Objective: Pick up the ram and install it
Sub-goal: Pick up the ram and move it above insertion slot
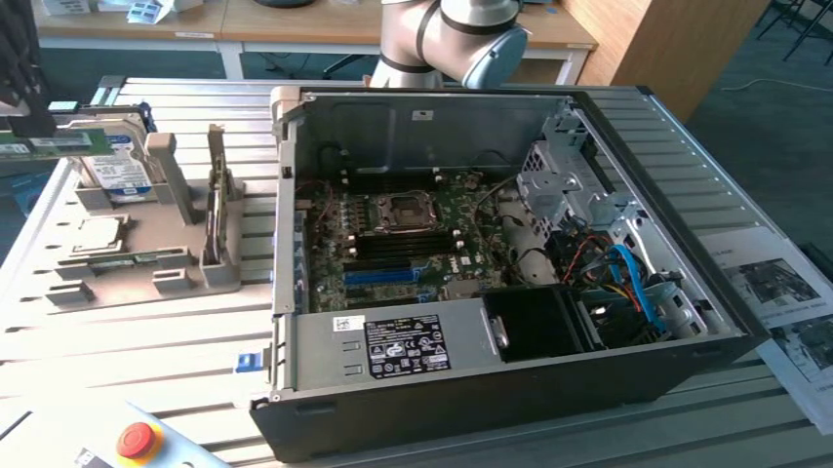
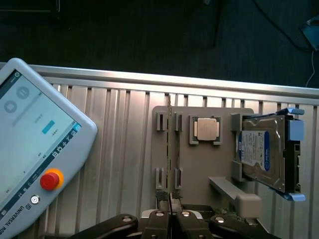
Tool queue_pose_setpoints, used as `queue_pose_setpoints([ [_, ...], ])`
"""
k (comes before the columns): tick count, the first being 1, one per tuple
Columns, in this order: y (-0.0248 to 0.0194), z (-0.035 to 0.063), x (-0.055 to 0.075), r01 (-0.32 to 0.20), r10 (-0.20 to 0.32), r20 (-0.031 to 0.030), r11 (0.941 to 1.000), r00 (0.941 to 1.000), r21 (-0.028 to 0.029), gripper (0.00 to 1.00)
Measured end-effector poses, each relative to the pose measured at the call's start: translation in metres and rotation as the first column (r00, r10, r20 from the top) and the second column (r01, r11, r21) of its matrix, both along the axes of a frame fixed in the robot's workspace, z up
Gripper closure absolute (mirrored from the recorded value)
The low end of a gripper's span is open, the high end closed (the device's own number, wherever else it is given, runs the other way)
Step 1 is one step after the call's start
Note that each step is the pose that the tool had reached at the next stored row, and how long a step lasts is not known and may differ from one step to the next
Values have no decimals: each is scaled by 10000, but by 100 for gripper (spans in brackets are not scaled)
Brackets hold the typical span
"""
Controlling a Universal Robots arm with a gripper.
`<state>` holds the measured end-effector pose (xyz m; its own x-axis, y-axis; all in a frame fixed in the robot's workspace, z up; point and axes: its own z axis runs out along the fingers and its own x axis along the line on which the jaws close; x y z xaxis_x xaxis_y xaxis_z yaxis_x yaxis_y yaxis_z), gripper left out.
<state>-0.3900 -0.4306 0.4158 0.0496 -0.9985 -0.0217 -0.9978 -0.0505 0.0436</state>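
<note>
1. The gripper (image 1: 31, 129) hangs at the exterior view's far left, high above the near end of the grey fixture plate (image 1: 146, 226) and well apart from the open computer case (image 1: 521, 400)
2. Its fingers (image 2: 185, 219) are closed on the ram (image 1: 60, 143), a thin green stick held level, with its long side running left to right in the exterior view
3. In the wrist view the two fingers stand close together, with a thin dark edge between them
4. The ram is lifted clear of the plate; in the exterior view it crosses in front of the hard drive (image 1: 115, 174), which stands in a cradle at the plate's far end
5. The square silver processor chip (image 1: 99, 234) lies in its pocket on the plate, nearer than the hard drive
6. A second green stick (image 1: 131, 259) lies just on the near side of the processor chip, between small holders
7. The case lies on its side with its panel off, at the exterior view's right of the plate
8. Inside the case, the motherboard (image 1: 436, 234) carries a square socket (image 1: 401, 210), with the long blue slot (image 1: 385, 276) on the socket's near side
9. A power supply (image 1: 397, 346) with a black label sits against the case's near wall
10. A teach pendant (image 2: 40, 149) with a red button rests on the ribbed metal table (image 1: 143, 361), at the near left in the exterior view
</note>
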Motion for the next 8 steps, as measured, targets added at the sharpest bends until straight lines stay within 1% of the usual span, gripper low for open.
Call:
queue_pose_setpoints([
  [2,0,47,0,-1,1,0,10000,10000,0,89],
  [8,0,51,2,-1,1,-1,10000,10000,0,89],
])
